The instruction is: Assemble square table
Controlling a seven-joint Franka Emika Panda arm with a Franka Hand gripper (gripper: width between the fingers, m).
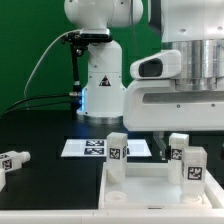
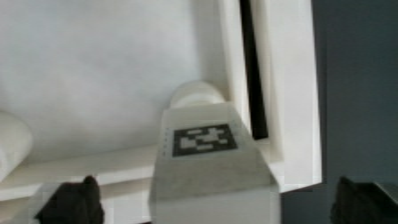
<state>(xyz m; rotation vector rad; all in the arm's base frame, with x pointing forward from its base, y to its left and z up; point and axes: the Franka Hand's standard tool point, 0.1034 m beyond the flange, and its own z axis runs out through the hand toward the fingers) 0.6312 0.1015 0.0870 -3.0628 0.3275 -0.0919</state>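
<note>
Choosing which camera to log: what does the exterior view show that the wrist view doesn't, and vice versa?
Exterior only: the marker board, a loose leg lying at that view's left, the robot base. Wrist only: a close view of the fingertips apart either side of a tagged leg. Both: the white slab with tagged legs on it.

A white leg (image 2: 210,150) bearing a square tag shows against the white slab (image 2: 89,70), close to its raised rim. The tool (image 2: 217,203) is spread wide, its dark fingertips (image 2: 71,202) on either side of the leg.

Square table slab (image 1: 145,200) and outlying leg (image 1: 12,162) cropped by frame; marker board (image 1: 85,148) partly occluded; jaws' tips cropped in blurred wrist view.
</note>
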